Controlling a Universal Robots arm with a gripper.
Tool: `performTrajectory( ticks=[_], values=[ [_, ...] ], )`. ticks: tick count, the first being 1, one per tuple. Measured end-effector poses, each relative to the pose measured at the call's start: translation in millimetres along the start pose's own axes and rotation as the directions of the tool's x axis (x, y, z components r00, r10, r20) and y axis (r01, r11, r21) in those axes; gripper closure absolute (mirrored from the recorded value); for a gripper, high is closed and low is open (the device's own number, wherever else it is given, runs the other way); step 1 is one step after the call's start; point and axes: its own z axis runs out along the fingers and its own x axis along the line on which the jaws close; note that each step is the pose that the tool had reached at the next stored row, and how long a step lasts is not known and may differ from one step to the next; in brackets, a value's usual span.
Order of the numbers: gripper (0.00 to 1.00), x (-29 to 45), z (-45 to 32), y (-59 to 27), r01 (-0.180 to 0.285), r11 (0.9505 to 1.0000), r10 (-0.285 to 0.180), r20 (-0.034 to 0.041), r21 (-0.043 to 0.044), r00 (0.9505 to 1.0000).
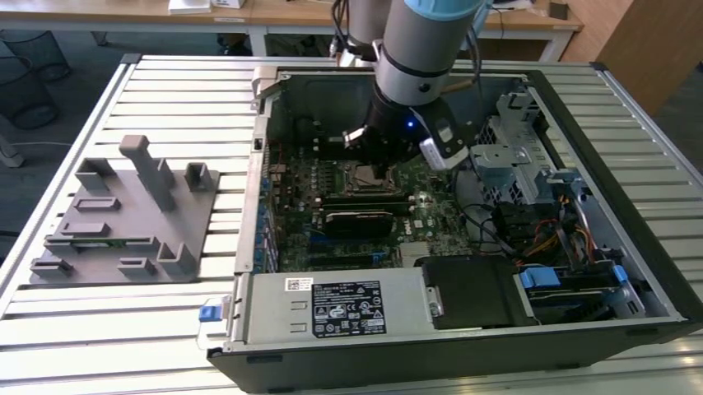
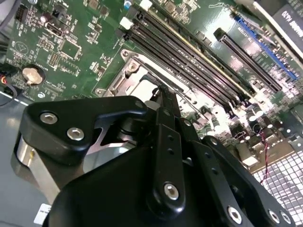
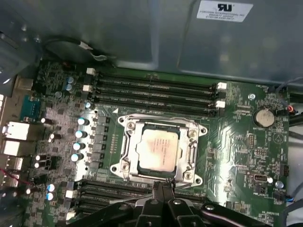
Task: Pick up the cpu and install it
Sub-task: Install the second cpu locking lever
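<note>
Arm [image 1: 423, 41]: thick round tube, pale silver-grey, light blue band at upper joint. Wrist section below it black, with small blue light glowing on its side. White and grey block [image 1: 444, 150] bolted to wrist at the exterior view's right, another pale block at the exterior view's left. End effector [image 2: 163, 101]: matt black, flat linked bars with rounded ends, silver screw heads and pivot pins along them. Shiny metal cylinder [image 2: 26, 153] under black housing in the second wrist view. Fingers [image 3: 163, 189] narrow, black.
</note>
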Motion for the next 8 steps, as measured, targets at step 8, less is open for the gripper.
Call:
performTrajectory(
  ticks=[8],
  values=[
    [0.89,9.5,3.4,-8.5,0.000,1.0000,0.000,0.0001,-0.0013,1.0000]
  ],
)
